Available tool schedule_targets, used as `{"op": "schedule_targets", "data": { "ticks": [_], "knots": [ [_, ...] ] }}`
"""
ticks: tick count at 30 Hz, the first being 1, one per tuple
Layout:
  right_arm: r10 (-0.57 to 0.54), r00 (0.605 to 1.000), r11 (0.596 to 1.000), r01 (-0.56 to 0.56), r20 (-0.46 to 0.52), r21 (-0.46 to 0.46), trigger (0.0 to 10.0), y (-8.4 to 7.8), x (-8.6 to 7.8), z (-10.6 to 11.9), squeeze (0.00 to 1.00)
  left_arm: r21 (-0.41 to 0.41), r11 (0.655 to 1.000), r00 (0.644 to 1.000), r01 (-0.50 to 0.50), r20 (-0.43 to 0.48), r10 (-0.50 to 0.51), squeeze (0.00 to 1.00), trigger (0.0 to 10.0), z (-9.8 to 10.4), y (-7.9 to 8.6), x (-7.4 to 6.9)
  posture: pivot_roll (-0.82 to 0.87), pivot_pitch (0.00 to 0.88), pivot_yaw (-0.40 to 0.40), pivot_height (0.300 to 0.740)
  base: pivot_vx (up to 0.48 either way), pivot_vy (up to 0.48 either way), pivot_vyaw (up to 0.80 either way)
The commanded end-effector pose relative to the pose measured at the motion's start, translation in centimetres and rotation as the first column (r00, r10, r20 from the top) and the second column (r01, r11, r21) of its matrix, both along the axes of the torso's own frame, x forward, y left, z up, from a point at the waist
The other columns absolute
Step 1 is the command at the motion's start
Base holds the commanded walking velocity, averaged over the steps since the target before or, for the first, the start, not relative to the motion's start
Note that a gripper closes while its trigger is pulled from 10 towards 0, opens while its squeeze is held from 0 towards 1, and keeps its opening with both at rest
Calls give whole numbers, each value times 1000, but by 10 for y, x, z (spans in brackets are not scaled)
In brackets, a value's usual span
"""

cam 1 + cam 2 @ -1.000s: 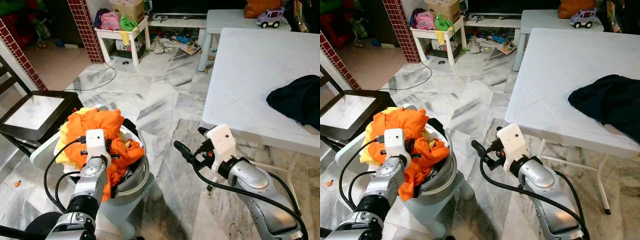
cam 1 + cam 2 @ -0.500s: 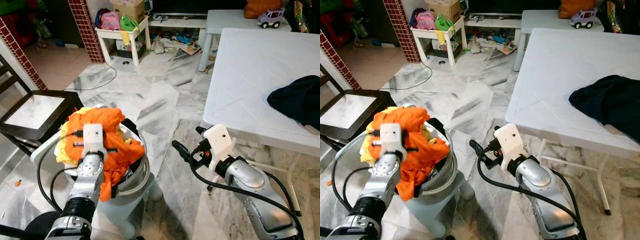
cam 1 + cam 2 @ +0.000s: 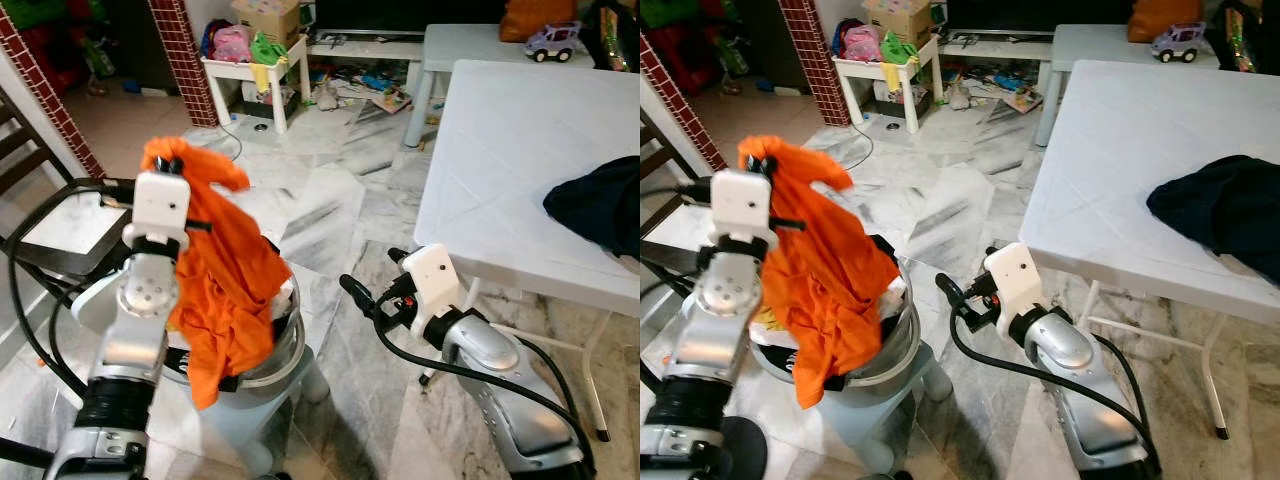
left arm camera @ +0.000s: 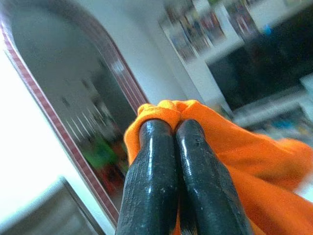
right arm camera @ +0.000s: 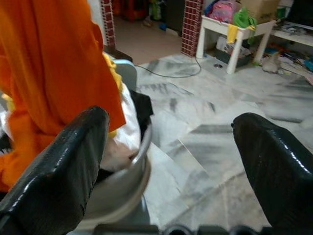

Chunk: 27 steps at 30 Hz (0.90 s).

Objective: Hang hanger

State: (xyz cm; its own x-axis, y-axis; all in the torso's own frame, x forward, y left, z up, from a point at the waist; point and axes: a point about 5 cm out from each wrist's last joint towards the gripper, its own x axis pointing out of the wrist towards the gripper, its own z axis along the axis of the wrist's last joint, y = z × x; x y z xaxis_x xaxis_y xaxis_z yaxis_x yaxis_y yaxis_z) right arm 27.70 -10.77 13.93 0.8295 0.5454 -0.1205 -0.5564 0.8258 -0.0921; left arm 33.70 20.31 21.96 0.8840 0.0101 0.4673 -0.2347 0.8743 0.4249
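My left gripper [image 3: 172, 152] is shut on a bunched fold of an orange garment [image 3: 225, 290] and holds it high above a grey laundry basket [image 3: 287, 352]. The cloth hangs down, its lower end still draped over the basket's rim. In the left wrist view the two black fingertips [image 4: 155, 134] press together with orange cloth [image 4: 230, 147] pinched between them. My right gripper [image 3: 370, 277] is open and holds nothing, low over the marble floor just right of the basket. In the right wrist view its fingers [image 5: 63, 166] stand wide apart, facing the basket [image 5: 124, 171] and the orange garment [image 5: 54, 63].
A white table [image 3: 500, 150] stands at the right with a dark garment [image 3: 600, 205] on it. A dark chair [image 3: 60, 225] is left of the basket. A small white table [image 3: 250, 65] and floor clutter lie at the back. More clothes fill the basket.
My left gripper has risen, pulling the orange garment up out of the basket so it now hangs. The right arm has stayed almost still.
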Motion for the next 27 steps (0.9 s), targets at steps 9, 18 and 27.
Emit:
{"op": "schedule_targets", "data": {
  "ticks": [9,18,27],
  "knots": [
    [-11,1000,1000,11,10,10,10000,6,3,-4,0,207,975,966,77,228,-125,0,0,55,-26,-27,-72,14,107,740,0,0,0],
    [-2,1000,1000,2,-3,-5,10000,5,0,-8,0,-73,997,982,-40,-187,26,0,0,-54,7,-60,-54,34,82,740,0,0,0],
    [12,1000,1000,-12,2,-19,10000,5,2,-9,0,-237,927,812,-291,-573,108,0,0,-137,42,-100,-49,40,80,740,0,0,0]
  ]
}}
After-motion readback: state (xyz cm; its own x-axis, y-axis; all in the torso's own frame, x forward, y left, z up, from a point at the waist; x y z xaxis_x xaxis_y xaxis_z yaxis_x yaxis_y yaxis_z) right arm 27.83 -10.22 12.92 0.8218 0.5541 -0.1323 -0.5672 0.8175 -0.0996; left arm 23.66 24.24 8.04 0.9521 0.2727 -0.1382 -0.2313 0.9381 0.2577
